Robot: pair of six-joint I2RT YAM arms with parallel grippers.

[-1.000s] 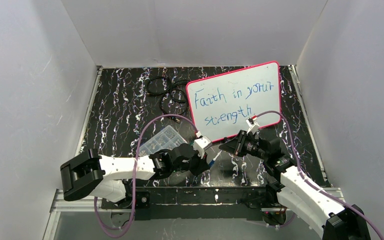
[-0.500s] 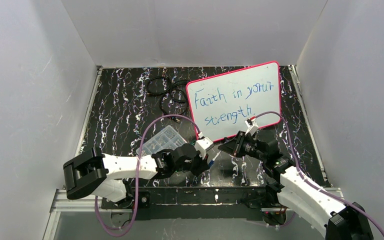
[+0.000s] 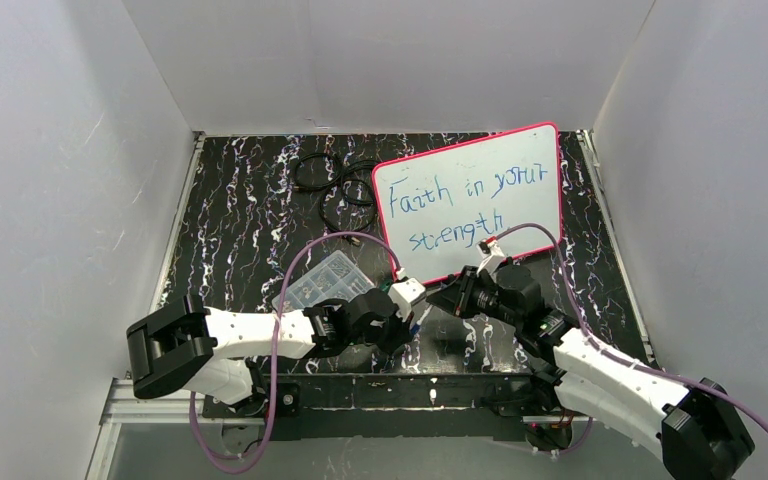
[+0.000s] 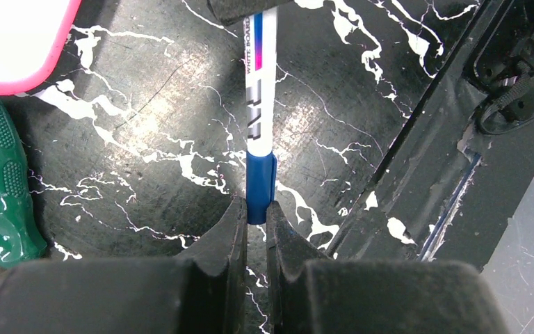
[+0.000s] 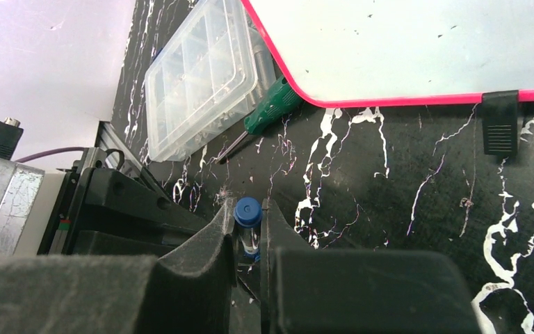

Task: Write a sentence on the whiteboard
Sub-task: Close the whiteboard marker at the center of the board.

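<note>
With the blue two-line handwritten sentence [image 3: 460,205] complete on the glossy pink-framed whiteboard [image 3: 520,165] just beyond both hands, the right hand [image 5: 249,229] has closed in on the left hand [image 4: 250,229], each clamped on one end of the white, blue-capped marker [image 4: 259,104], probably capping it.

1. The right arm [image 3: 600,365] has swung in toward the left, and its wrist now sits further left along the near edge of the whiteboard [image 3: 520,150] than it did a second ago.
2. The right gripper [image 5: 249,217] has closed in on the left gripper [image 4: 252,209]. The strip of dark table between them has shrunk slightly.
3. From above, the blue stretch of marker [image 4: 260,118] that showed between the two is still in view.
4. The purple cable [image 3: 532,228] arching over the board's near corner has shifted left with that wrist.
5. The left arm [image 3: 250,335] has edged slightly right.
</note>
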